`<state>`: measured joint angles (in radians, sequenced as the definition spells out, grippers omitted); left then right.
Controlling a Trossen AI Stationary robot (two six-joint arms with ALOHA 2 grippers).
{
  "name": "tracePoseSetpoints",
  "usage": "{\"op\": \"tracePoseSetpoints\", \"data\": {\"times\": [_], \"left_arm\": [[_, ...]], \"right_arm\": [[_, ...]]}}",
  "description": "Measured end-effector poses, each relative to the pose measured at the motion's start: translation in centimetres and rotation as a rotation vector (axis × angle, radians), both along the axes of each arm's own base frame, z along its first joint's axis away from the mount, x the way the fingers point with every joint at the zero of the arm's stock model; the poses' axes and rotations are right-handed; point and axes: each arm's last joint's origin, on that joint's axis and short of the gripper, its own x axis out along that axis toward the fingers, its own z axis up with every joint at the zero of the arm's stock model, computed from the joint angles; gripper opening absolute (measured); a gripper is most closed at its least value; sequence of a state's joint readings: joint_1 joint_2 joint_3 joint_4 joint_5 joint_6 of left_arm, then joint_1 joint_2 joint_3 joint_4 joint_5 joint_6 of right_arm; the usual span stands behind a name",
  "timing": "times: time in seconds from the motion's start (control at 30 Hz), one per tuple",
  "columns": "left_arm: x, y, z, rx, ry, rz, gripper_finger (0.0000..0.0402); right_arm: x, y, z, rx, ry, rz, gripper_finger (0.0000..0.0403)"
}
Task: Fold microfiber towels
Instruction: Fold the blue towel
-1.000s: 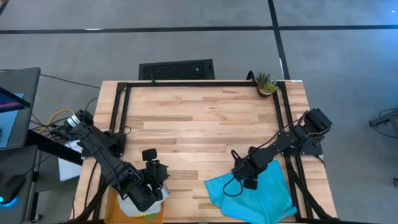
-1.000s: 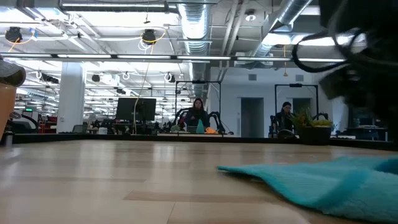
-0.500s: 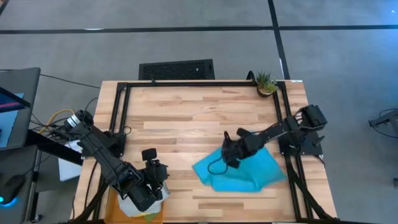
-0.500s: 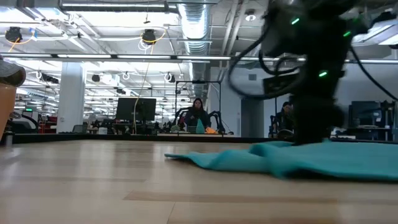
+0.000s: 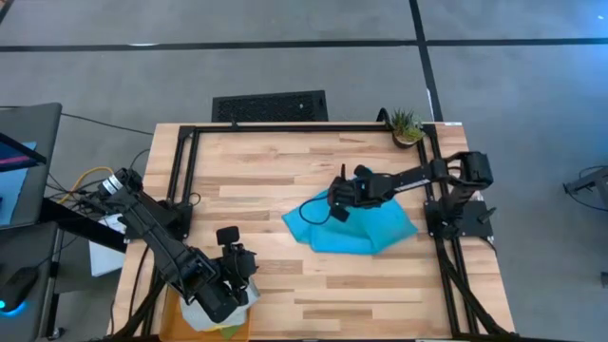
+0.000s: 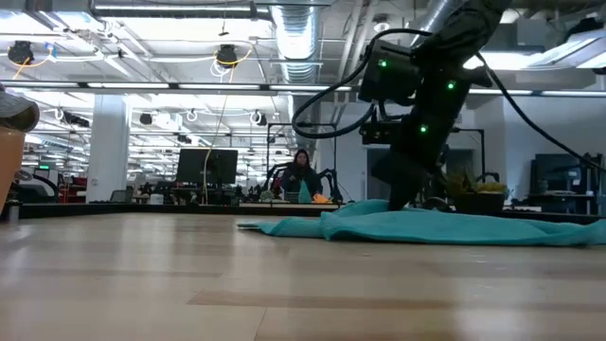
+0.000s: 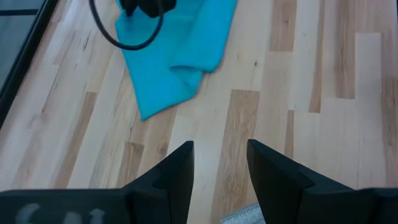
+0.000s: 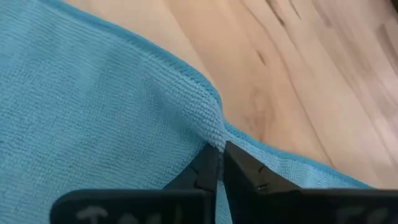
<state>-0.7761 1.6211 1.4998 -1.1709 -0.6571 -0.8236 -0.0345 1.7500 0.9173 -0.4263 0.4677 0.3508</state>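
Note:
The turquoise towel [image 5: 356, 228] lies rumpled on the wooden table, right of the middle; it also shows as a low heap in the low view [image 6: 426, 227] and in the left wrist view [image 7: 174, 56]. My right gripper [image 5: 334, 201] stands at the towel's far left edge, shut on it. My left gripper [image 7: 221, 165] hangs open and empty near the table's near left corner. It is above a small pile with a grey towel [image 5: 198, 312] and a yellow towel [image 5: 226, 331] on the orange tray [image 5: 169, 306]. My right gripper pinches the turquoise towel's hemmed edge [image 8: 214, 142] between its two fingertips [image 8: 205, 169]. A small ridge of cloth puckers up where they meet. The fingers come slanting down from the table's right. The towel rests on the table, slack.
A small potted plant [image 5: 406, 126] stands at the far right corner. Black frame rails [image 5: 285, 127] run along the table's far and side edges. Bare wood [image 5: 256, 180] stretches over the middle and far left. People sit in the room beyond [image 6: 301, 175].
My right gripper has swept from the near right corner toward the far edge and the table's middle, turning as it went. The turquoise towel has slid along the table with it, leaving the near edge and bunching up under the gripper.

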Motion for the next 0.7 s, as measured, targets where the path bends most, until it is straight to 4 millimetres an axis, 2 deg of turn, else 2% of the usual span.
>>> {"op": "tracePoseSetpoints", "data": {"times": [0.2,0.5,0.7], "left_arm": [[0.00,0.00,0.00,0.000,0.000,0.000,0.0141],[-0.05,0.05,-0.02,0.005,0.005,0.001,0.0141],[-0.13,0.12,-0.05,0.013,0.014,0.000,0.0141]], "right_arm": [[0.02,-1.08,0.05,0.047,-0.013,-0.021,0.0052],[0.14,-1.07,0.08,0.080,-0.001,0.051,0.0053],[0.18,-1.08,0.12,0.072,-0.005,0.050,0.0084]]}}
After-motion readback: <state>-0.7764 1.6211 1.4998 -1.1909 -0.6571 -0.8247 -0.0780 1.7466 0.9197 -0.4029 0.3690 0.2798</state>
